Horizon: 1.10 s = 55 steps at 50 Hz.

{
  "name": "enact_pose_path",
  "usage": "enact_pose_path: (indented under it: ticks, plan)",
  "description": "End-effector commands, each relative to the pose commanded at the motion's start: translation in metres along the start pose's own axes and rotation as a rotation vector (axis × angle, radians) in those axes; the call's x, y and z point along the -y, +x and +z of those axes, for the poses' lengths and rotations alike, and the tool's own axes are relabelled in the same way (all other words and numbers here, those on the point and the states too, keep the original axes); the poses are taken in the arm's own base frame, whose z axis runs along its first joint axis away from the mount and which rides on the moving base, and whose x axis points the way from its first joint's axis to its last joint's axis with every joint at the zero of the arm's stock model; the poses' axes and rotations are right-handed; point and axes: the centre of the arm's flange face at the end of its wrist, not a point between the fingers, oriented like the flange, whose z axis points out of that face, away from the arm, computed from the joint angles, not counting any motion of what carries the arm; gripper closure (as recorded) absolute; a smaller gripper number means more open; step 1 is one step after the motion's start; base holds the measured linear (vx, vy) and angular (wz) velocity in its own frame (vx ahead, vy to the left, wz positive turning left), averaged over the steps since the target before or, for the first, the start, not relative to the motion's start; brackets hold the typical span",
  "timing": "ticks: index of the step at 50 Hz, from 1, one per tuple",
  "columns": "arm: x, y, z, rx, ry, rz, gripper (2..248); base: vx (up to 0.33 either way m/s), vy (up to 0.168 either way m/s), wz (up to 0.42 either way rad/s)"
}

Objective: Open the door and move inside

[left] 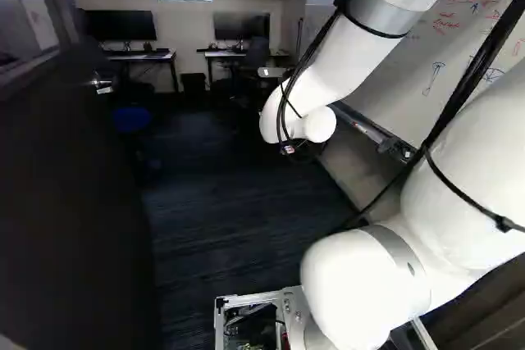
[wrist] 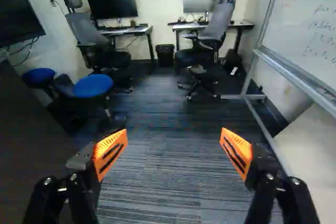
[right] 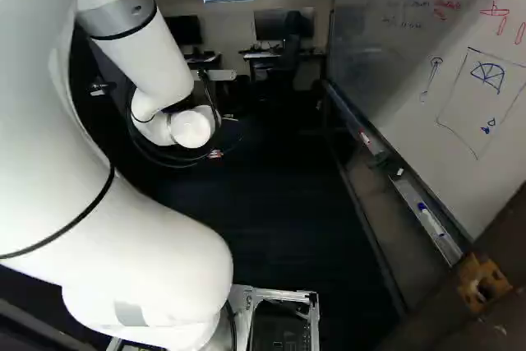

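A black bin (wrist: 165,56) stands between two desks (wrist: 137,30).

On both sides of the one bin (wrist: 165,56) are two desks (wrist: 128,31), two desk monitors (wrist: 112,4), two office chairs (wrist: 218,22); nearer than it, two blue stools (wrist: 93,85).

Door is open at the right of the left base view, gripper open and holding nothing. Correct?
Side's wrong: in the left base view the door stands open at the left. The rest holds: the wrist view shows the gripper open, nothing between its orange pads.
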Motion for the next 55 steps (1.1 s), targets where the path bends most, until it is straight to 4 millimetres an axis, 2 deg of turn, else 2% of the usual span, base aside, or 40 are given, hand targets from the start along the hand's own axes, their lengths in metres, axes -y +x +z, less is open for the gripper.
enact_pose_path:
  ticks: [55]
  plan:
    - [0.0000,0.0000,0.0000,0.000,0.000,0.000,3,0.183,0.005,-0.005]
